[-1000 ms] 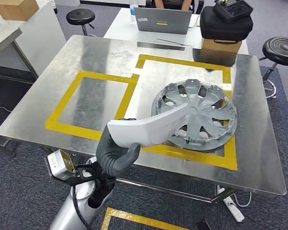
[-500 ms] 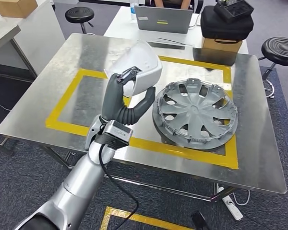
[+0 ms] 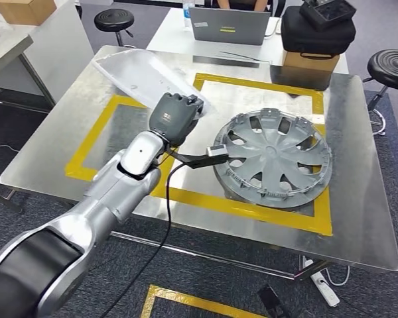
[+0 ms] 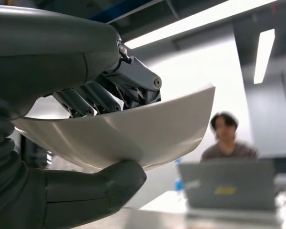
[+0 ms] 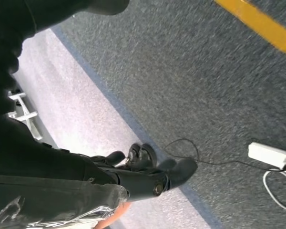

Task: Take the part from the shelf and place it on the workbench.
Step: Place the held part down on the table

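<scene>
Part (image 3: 136, 79) off the shelf already: white curved panel, clamped between thumb and fingers of left hand (image 3: 174, 116), held above the metal tabletop (image 3: 357, 199) over the left yellow-taped square (image 3: 87, 156). Hubcap (image 3: 272, 158) lies in the right taped square. Right hand (image 5: 148, 167) hangs toward the floor, fingers loosely curled, holding nothing. Left to do, by my reading: lower and release the panel
</scene>
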Controlling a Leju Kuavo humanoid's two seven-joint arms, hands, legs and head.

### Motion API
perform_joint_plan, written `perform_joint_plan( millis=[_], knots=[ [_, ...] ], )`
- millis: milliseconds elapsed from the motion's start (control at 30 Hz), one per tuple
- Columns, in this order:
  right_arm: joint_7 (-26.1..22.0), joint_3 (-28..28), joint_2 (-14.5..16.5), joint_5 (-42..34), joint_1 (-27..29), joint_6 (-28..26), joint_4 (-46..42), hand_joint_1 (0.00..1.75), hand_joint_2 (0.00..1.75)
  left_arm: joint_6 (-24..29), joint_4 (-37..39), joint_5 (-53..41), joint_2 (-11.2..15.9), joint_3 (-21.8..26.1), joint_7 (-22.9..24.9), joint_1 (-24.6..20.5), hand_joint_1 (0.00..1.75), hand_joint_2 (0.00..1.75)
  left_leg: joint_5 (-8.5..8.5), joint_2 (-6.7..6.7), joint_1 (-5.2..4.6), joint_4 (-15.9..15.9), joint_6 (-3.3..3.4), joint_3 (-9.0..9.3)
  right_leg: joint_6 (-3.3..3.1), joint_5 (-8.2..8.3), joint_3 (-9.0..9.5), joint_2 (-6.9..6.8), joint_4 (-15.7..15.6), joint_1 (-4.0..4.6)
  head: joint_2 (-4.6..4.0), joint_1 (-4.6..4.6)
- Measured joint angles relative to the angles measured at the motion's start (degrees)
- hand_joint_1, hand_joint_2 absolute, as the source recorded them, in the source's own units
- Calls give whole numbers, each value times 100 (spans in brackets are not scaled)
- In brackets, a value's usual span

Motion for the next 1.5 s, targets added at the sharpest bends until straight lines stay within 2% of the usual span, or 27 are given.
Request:
perform_joint_plan(
  millis=[67,100,200,233,267,300,367,433,533,600,633,700,733,767,800,833,900,967,1100,1167,1233,1267,1300,1333,1400,1467,1500],
  knots=[
    [10,46,-2,1,-10,15,2,0,175,-415,295,-233,167,-122,192,-135,175,175,-47,4,10,35,-66,-23,-73,7,-6,5,-8,-8,0,-11],
    [11,70,-3,2,-26,26,2,0,175,-653,421,-311,248,-175,258,-196,175,175,-144,6,14,181,-103,-93,-110,12,-3,7,-17,-16,0,-22],
    [4,149,-3,2,-64,64,2,0,175,-1237,737,-436,458,-304,354,-272,175,175,-632,9,24,1237,-175,-629,-167,7,1,6,-24,-26,0,-48],
    [4,166,-3,2,-68,71,2,0,175,-1327,817,-450,506,-338,362,-256,175,175,-713,9,26,1544,-181,-804,-172,4,2,5,-23,-26,0,-49],
    [3,175,-3,2,-71,73,2,0,175,-1369,883,-453,547,-366,369,-236,175,175,-683,9,28,1664,-180,-896,-174,1,4,4,-22,-26,0,-50],
    [3,182,-3,2,-74,74,2,0,175,-1388,932,-455,578,-387,378,-222,175,175,-539,10,30,1554,-173,-875,-170,-3,10,3,-21,-26,0,-50],
    [2,190,-2,2,-85,75,2,0,175,-1433,998,-456,625,-421,406,-226,175,175,-90,19,34,832,-158,-557,-144,-20,31,-3,-19,-26,0,-51],
    [2,196,-2,1,-105,76,2,0,175,-1661,1047,-452,644,-450,526,-252,175,175,133,22,37,186,-127,-248,-93,-44,32,-7,-1,1,0,-51],
    [11,196,-1,-1,-121,83,2,0,175,-2387,1114,-394,626,-461,945,-234,175,175,114,15,27,27,-23,-171,-12,-48,28,-6,-18,13,0,-45],
    [12,195,-1,-2,-118,82,2,0,175,-2743,1156,-302,614,-414,1183,-207,175,175,121,20,42,14,52,-157,46,-155,-41,-12,119,2,0,-33],
    [12,193,-1,-3,-116,80,2,0,175,-2838,1174,-254,610,-374,1249,-194,175,175,125,21,54,8,83,-151,71,-293,-156,-17,365,0,0,-27],
    [12,192,-1,-5,-111,76,3,0,175,-2907,1208,-174,614,-290,1301,-142,175,175,117,10,55,8,123,-148,104,-646,-528,-25,1152,-3,0,-10],
    [12,192,-1,-6,-106,75,3,0,175,-2911,1225,-136,618,-253,1300,-99,175,175,113,3,51,9,130,-144,110,-761,-706,-25,1501,-4,0,-10],
    [12,192,-1,-7,-98,74,4,0,175,-2907,1242,-96,622,-217,1286,-50,175,175,107,-6,48,11,134,-137,109,-774,-808,-25,1673,-3,0,-9],
    [11,192,-1,-7,-89,73,4,0,175,-2897,1257,-36,626,-173,1252,-3,175,175,100,-13,44,12,131,-127,101,-670,-796,-25,1602,-2,0,-10],
    [10,192,-1,-8,-80,71,4,0,175,-2885,1268,54,628,-119,1206,35,175,175,90,-19,43,14,124,-112,88,-473,-664,-25,1295,-2,0,-10],
    [3,191,-1,-9,-71,61,4,0,175,-2849,1280,295,622,42,1093,77,175,175,61,-29,32,22,89,-90,53,-99,-259,-28,444,4,0,-10],
    [-15,190,-1,-9,-68,44,7,0,175,-2803,1288,490,611,242,972,103,175,175,50,-32,16,26,40,-91,10,8,-41,-21,18,16,0,-15],
    [-42,175,-1,-3,-51,30,8,0,175,-2721,1296,588,568,538,575,164,175,175,-30,-25,26,91,-91,-125,-111,14,-12,-6,-30,9,0,-28],
    [-48,169,-1,-1,-59,28,8,0,175,-2689,1296,597,549,617,453,177,175,175,-332,-12,37,598,-149,-360,-154,20,1,-12,-48,-16,0,-49],
    [-54,168,-1,-1,-57,31,8,0,175,-2622,1297,636,532,680,242,222,175,175,-659,-6,55,1371,-188,-738,-170,15,3,-13,-47,-22,0,-57],
    [-59,168,-1,-1,-52,36,8,0,175,-2550,1298,675,525,712,40,255,175,175,-705,-5,63,1605,-199,-863,-171,14,4,-10,-46,-24,0,-57],
    [-65,169,-1,-1,-48,41,8,0,175,-2454,1298,718,519,745,-195,284,175,175,-642,-4,71,1641,-205,-897,-169,11,6,-7,-44,-27,0,-58],
    [-70,171,0,-1,-46,45,8,0,175,-2353,1298,757,511,775,-418,301,175,175,-478,-2,79,1454,-207,-820,-162,6,13,-3,-42,-32,0,-58],
    [-78,175,-1,-1,-49,50,8,0,175,-2181,1298,809,485,834,-738,296,175,175,-80,9,96,699,-222,-448,-115,-15,28,1,-29,-32,0,-61],
    [-83,180,-2,0,-60,53,8,0,175,-2084,1297,842,435,882,-940,286,175,175,79,2,98,151,-183,-170,-48,-35,28,1,-9,-13,0,-59],
    [-87,182,-2,0,-64,56,9,0,175,-2062,1296,856,409,903,-1029,293,175,175,64,-6,88,71,-144,-130,-16,-35,27,0,-10,-6,0,-59]
  ],
)
